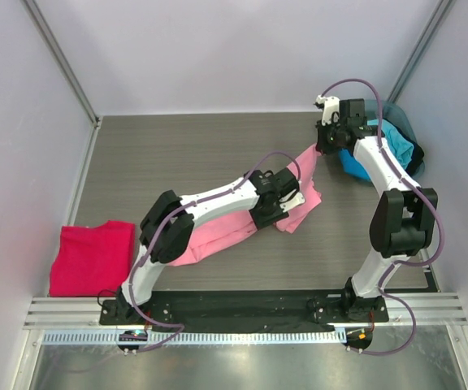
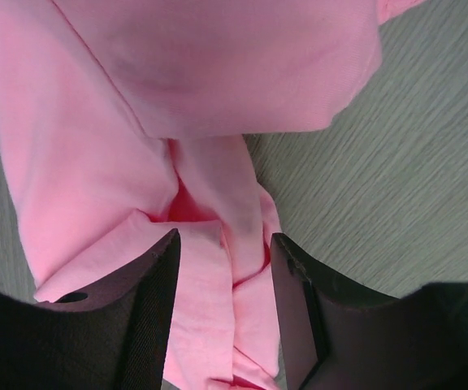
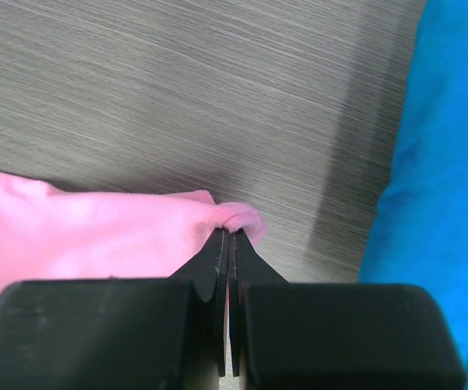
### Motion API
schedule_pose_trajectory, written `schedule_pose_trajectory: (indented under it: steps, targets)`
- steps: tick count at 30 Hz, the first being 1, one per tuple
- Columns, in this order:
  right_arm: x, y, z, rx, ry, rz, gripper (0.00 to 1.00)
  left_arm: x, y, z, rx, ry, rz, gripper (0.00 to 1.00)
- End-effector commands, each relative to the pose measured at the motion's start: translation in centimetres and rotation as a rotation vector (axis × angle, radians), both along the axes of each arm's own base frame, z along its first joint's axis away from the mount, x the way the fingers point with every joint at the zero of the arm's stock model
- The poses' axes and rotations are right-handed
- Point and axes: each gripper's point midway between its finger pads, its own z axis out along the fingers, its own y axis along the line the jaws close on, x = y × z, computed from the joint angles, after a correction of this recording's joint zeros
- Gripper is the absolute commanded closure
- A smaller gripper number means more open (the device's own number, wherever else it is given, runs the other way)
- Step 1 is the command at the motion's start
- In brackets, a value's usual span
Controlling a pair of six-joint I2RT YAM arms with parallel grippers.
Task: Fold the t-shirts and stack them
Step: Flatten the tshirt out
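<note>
**DESK:** Where does the light pink t-shirt lie?

**PHOTOGRAPHER:** It lies rumpled across the middle of the grey wood-grain tabletop. It runs from beside the left arm's elbow toward the far right. Its far corner is raised off the surface at the end of the right arm.

**DESK:** What has hold of that corner?

**PHOTOGRAPHER:** The right tool. Its jaws are pressed together, with a small pinch of pink hem bunched at their tips. The cloth trails away to the left of the wrist view, over bare tabletop.

**DESK:** And the left tool?

**PHOTOGRAPHER:** Partly open, low over the shirt's right-hand part. Its two dark fingers stand on either side of a raised ridge of pink cloth. The wrist view shows cloth between and beneath them, but no squeeze on it.

**DESK:** And the other shirts?

**PHOTOGRAPHER:** A crimson-magenta t-shirt lies folded at the near left edge of the tabletop, well apart from the pink one. The blue and turquoise t-shirts are heaped in the far right corner, partly hidden behind the right arm and just beside the lifted pink corner. A grey-teal tub shows behind the heap. I cannot tell whether the shirts sit in it or against it.
</note>
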Motion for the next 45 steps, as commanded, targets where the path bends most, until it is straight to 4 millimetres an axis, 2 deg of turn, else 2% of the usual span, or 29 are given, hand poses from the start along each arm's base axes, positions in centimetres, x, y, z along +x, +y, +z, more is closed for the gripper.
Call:
schedule_pose_trajectory:
  steps: [1,9,24,32,34,36,40,43,45]
  targets:
    - [0.7,-0.3,1.5,0.004,-0.064,0.009,0.99,0.6,-0.2,0.7,0.013,-0.043,0.028,0.51]
    - [0.4,-0.4,1.2,0.026,-0.053,0.011,0.99,1.6,0.3,0.3,0.060,-0.094,0.036,0.54]
    - [0.5,-0.5,1.2,0.032,-0.052,0.001,0.99,1.7,0.4,-1.4,0.060,-0.062,0.037,0.61]
    - [0.5,-0.6,1.3,0.027,-0.055,0.000,0.99,2.2,0.4,-1.8,0.049,-0.060,0.049,0.78]
    - [0.6,-0.5,1.4,0.028,-0.057,-0.002,0.99,2.4,0.4,-1.7,0.043,-0.062,0.051,0.85]
    - [0.6,-0.5,1.3,0.033,-0.054,-0.003,0.99,2.6,0.4,-1.6,0.039,-0.066,0.057,0.98]
    - [0.6,-0.5,1.3,0.037,-0.052,-0.009,0.99,2.8,0.7,-0.4,0.028,-0.058,0.064,1.00]
    - [0.7,-0.4,1.5,0.043,-0.056,-0.015,0.99,4.0,2.2,3.0,-0.010,-0.103,0.095,1.00]
    - [0.7,-0.3,2.1,0.059,-0.062,-0.023,0.99,4.6,4.7,5.9,-0.034,-0.149,0.125,1.00]
